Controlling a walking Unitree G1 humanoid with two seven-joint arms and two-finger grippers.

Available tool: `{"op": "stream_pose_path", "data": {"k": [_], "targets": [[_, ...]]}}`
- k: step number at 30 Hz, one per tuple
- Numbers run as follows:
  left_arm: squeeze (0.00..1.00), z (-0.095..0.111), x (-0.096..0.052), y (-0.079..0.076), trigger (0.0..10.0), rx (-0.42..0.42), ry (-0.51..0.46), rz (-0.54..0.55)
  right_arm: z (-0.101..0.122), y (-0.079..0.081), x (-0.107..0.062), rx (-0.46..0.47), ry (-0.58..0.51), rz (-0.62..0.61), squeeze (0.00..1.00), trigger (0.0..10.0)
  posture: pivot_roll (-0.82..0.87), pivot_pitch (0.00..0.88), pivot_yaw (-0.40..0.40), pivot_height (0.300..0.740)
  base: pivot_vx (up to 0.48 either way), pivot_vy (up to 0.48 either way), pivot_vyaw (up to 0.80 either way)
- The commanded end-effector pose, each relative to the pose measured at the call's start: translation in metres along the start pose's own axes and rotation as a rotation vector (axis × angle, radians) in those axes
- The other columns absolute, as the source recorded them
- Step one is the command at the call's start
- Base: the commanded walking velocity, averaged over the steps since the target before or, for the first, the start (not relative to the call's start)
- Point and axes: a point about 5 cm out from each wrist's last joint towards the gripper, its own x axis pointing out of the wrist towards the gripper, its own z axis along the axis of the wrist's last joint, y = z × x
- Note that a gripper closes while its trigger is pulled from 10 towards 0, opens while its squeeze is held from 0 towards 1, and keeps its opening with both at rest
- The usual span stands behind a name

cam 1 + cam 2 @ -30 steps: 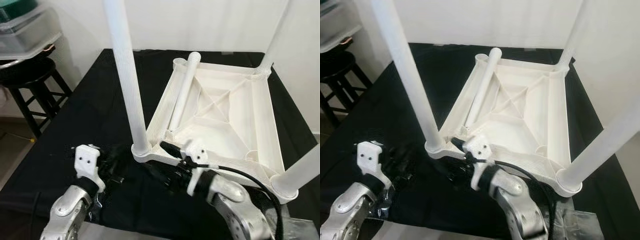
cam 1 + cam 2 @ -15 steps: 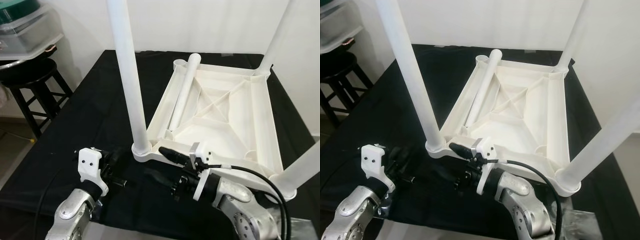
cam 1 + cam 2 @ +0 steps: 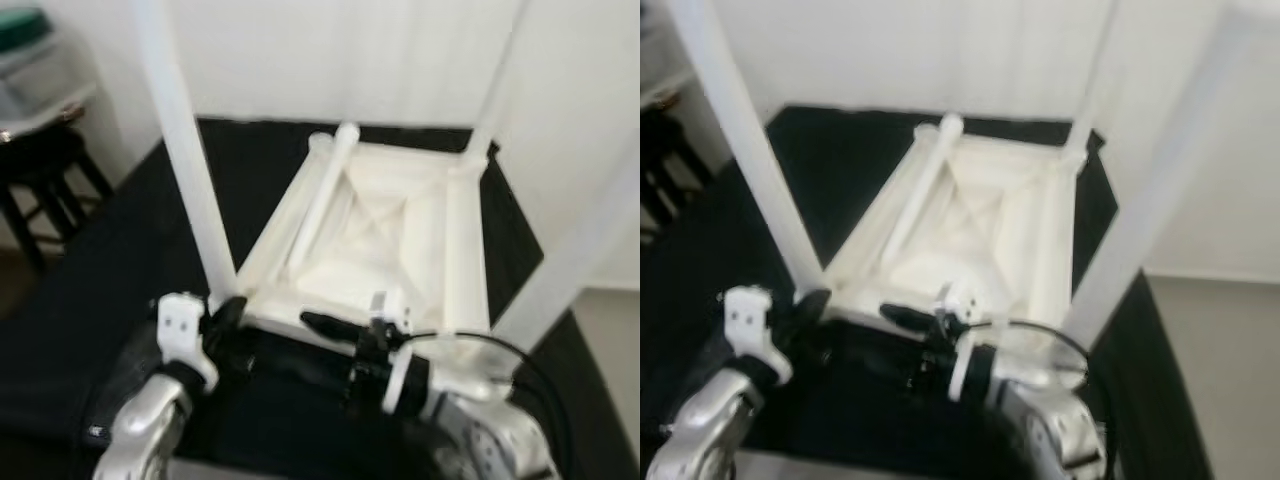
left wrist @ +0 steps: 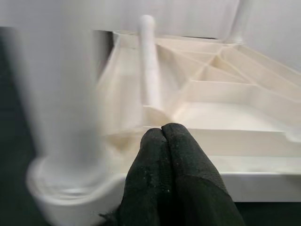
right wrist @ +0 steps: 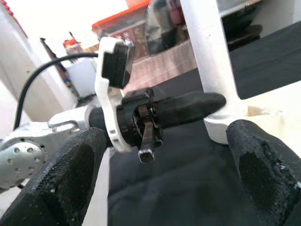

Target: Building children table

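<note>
The white children's table lies upside down on a black cloth, with three legs standing up from its corners. A loose fourth leg lies inside it along the left rim. My left gripper is shut and holds nothing. Its tips sit right at the near rim, beside the base of the near-left leg. To the right, my right gripper is open, its fingers spread wide in front of the near rim, pointing toward the left gripper.
A black stool with a clear plastic box on it stands to the left of the cloth. A white wall is close behind. Bare floor lies past the cloth's right edge. The head views are blurred.
The whole picture has shifted and blurred, so the camera moved. My left gripper now sits closer to the base of the near-left leg. The right gripper stays before the near rim.
</note>
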Motion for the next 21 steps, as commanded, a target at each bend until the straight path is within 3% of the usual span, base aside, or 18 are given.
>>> {"op": "stream_pose_path", "data": {"k": [1, 21], "targets": [[0.0, -0.0043, -0.0004, -0.0012, 10.0, -0.019, 0.019, -0.01, -0.0027, -0.0009, -0.0027, 0.017, 0.018, 0.011, 0.0, 10.0, -0.06, 0.103, 0.019, 0.74, 0.0, -0.472, 0.0], [0.0, -0.0082, -0.0017, -0.0031, 10.0, -0.018, 0.029, -0.02, -0.0071, 0.0022, -0.006, 0.049, 0.028, 0.086, 0.0, 10.0, -0.06, 0.087, 0.018, 0.74, 0.0, -0.472, 0.0]]}}
